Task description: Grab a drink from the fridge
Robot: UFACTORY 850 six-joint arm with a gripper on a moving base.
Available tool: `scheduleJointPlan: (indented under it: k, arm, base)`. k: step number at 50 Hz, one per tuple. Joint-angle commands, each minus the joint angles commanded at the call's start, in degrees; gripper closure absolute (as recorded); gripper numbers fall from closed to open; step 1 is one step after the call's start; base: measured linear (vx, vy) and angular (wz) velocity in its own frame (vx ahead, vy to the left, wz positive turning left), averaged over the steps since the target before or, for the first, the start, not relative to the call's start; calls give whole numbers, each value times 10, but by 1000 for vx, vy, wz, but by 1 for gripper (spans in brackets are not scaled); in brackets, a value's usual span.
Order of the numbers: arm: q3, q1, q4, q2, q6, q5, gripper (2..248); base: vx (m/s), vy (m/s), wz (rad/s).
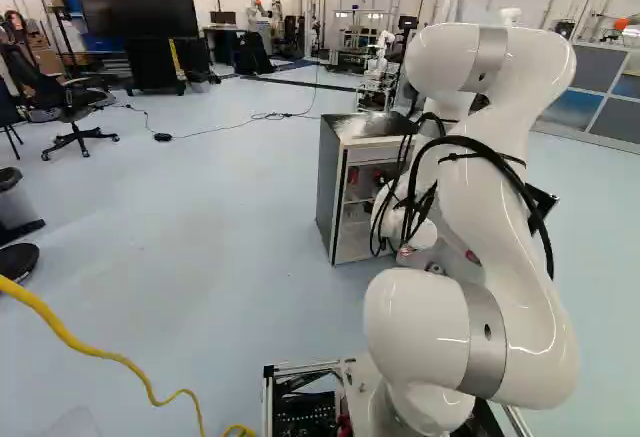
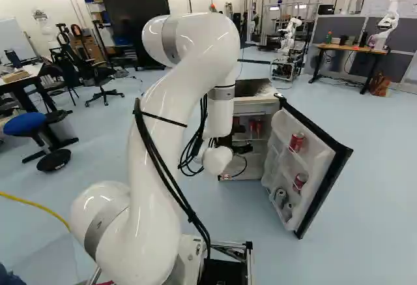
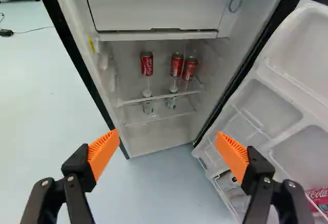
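In the right base view my gripper [image 2: 242, 148] is at the front of the open fridge [image 2: 255, 107]. In the wrist view the gripper [image 3: 167, 144] stands open, its orange pads wide apart with nothing between them. Ahead of it, the fridge's upper shelf [image 3: 159, 97] bears a red can [image 3: 147, 63] standing alone and, a little apart, a red can [image 3: 176, 64] beside another red can [image 3: 189, 68]. Two pale cans [image 3: 148, 106] [image 3: 171, 101] stand on the lower shelf. The swung-out door [image 2: 318, 161] holds red cans [image 2: 296, 142] [image 2: 300, 181] and silver cans [image 2: 281, 197] in its racks.
The fridge's side wall [image 1: 326, 192] and the door's dark edge [image 2: 333, 184] flank the opening. A closed compartment [image 3: 156, 3] sits above the shelves. Another robot [image 2: 389, 21] stands by a desk [image 2: 348, 48] farther back. A yellow cable [image 1: 95, 351] lies left of the base.
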Motion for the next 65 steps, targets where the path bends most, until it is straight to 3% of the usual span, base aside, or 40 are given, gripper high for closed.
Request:
scheduleJointPlan:
  k: [30,65]
  arm:
    - [92,-7,0,99,0,30,3]
    - [97,-8,0,107,0,30,3]
  base:
    - [0,0,0]
    - [0,0,0]
